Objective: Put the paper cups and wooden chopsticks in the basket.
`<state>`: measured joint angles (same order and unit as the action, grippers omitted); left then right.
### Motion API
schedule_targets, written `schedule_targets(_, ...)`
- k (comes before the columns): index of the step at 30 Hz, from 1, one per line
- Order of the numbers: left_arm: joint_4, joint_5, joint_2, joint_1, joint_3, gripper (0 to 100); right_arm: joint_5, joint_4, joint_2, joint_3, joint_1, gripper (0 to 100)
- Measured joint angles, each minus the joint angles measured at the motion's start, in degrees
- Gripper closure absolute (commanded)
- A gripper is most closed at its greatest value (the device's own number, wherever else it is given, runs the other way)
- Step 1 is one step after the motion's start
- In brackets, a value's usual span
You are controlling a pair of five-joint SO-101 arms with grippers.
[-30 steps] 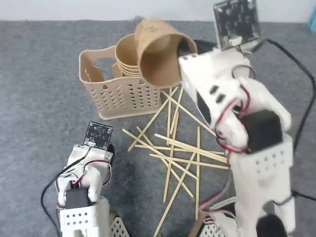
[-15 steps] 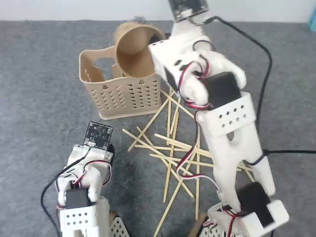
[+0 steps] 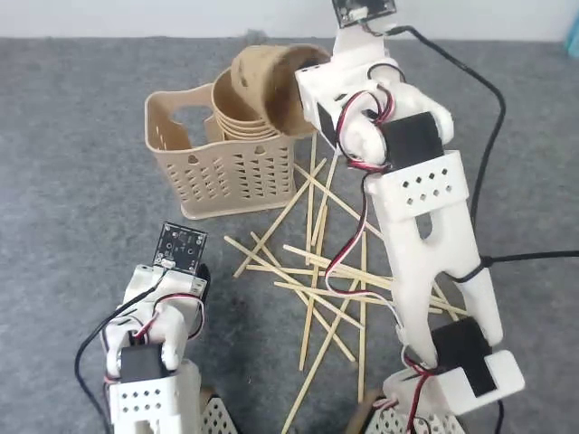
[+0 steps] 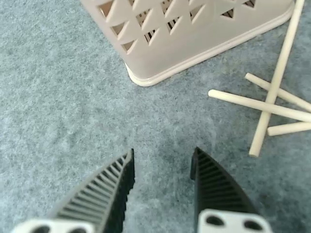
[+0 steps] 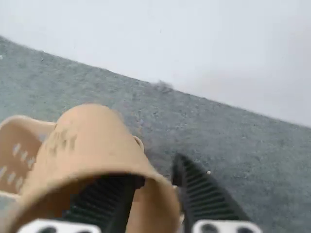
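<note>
Paper cups sit nested in the basket, far left of centre. The left gripper is near left, fingers spread, holding nothing, low over the grey mat just near of the basket's corner.

A cup is lying tilted on its side over the basket's far right edge, next to the stack; I can't tell if it touches. The right gripper is opening around its wall at the rim. Chopsticks are scattered on the mat right of the basket, none inside yet.

The step looks like dropping this cup onto the stack. To do it well, turn the mouth upward, centre it over the stack, then lower it until it seats before letting go. The inside finger likely needs to slide out straight or it drags the cup back up.

The right wrist view shows one finger inside the mouth and one outside, which the high view hides behind the arm. The left wrist view shows chopstick ends lying crossed near the basket corner.
</note>
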<state>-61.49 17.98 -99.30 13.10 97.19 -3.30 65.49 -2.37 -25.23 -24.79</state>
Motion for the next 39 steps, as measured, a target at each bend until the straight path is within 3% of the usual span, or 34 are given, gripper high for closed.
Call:
schedule_targets(5,0.00,0.00,0.00,0.00,0.00,82,-7.12,-0.18,0.00,-4.48,0.35,79.7)
schedule_targets(19,0.00,0.18,0.00,0.00,0.00,82,-7.82,2.20,-0.35,-7.65,0.26,79.7)
schedule_targets(26,0.00,0.18,0.00,0.00,0.00,82,-7.82,12.40,-3.16,-7.65,1.67,79.7)
schedule_targets(33,0.00,0.18,0.00,0.00,0.00,82,-7.82,34.37,-4.66,-6.15,14.95,83.1)
schedule_targets(39,0.00,0.18,0.00,0.00,0.00,82,-6.86,33.32,-5.98,18.64,32.79,99.5)
